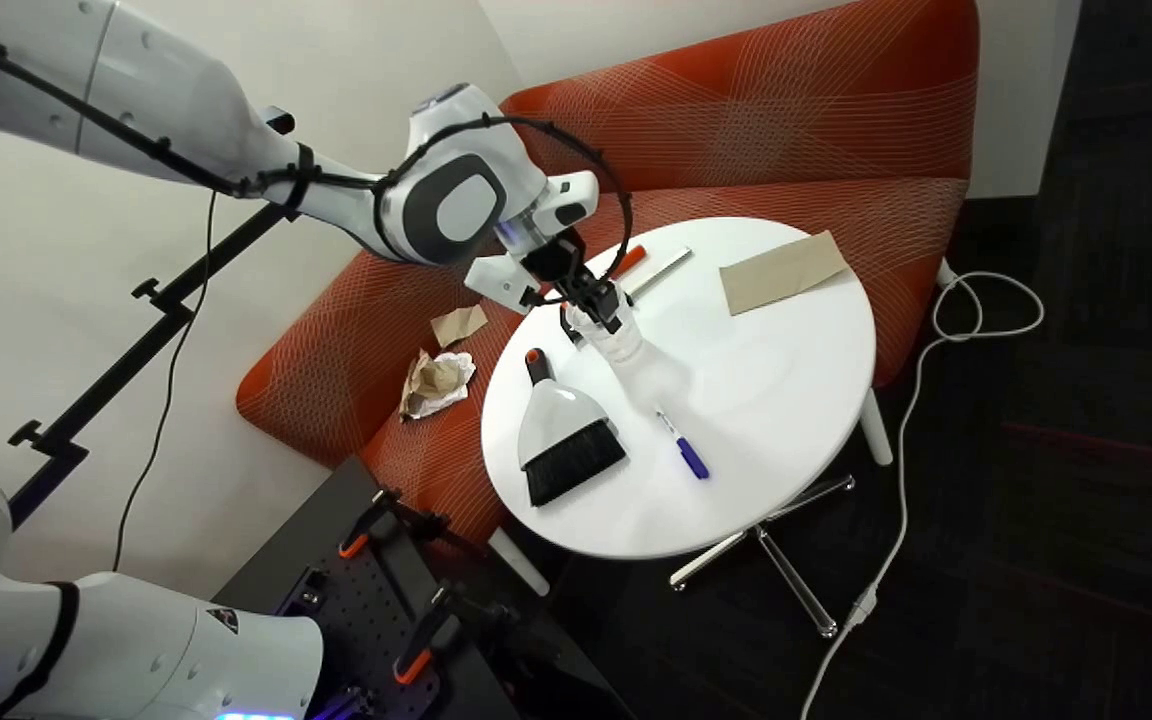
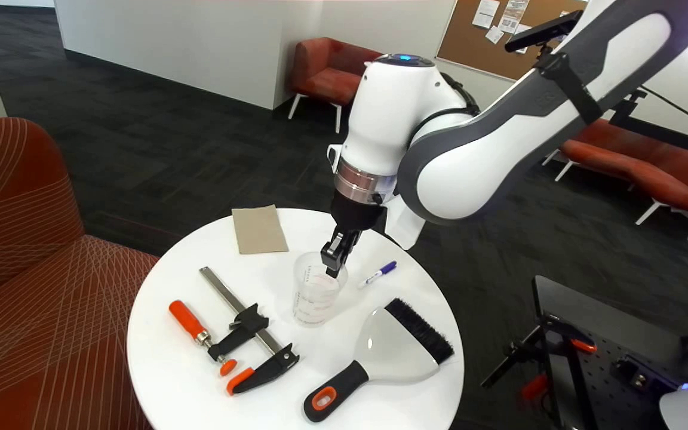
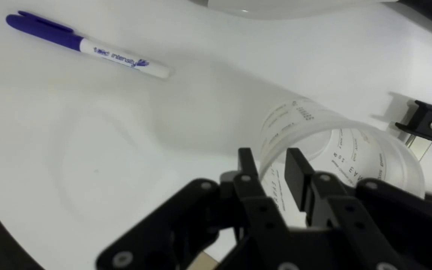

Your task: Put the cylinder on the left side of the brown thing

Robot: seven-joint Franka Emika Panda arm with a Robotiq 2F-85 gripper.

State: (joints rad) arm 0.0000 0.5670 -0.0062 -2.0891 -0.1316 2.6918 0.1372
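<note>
On a round white table (image 1: 776, 390), resting base down with mouth up: a translucent whitish plastic cylinder (image 2: 313, 295) with dark printed markings on the wall. Right at the rim, a black two-fingered gripper (image 3: 270, 161), angled downward at the end of a white robot arm (image 2: 457, 170). Spread at the fingers (image 3: 247, 163), with a plain gap; in the wrist view, one on the outer side of the wall and one over the mouth, with the rim in between. Cannot tell whether either finger touches the plastic.

Near the cylinder on one side, lying flat, a metal bar clamp (image 2: 252, 320) with black fittings and an orange-red handle. Near on the opposite side, also lying flat, a white-barrelled marker (image 3: 87, 47) with a blue-violet cap. Toward the table's edge, a pale dustpan (image 2: 389, 351) with a black-bristled brush (image 2: 418, 328) along its wide end. Well apart from the cylinder, close to another part of the edge, a flat light-brown rectangular slab (image 1: 781, 272), cardboard-like, in both exterior views.

Beyond the table, a red patterned sofa (image 1: 766, 110) with crumpled brown paper (image 1: 436, 380) on the seat. On the dark floor, a white cable (image 1: 864, 603).
</note>
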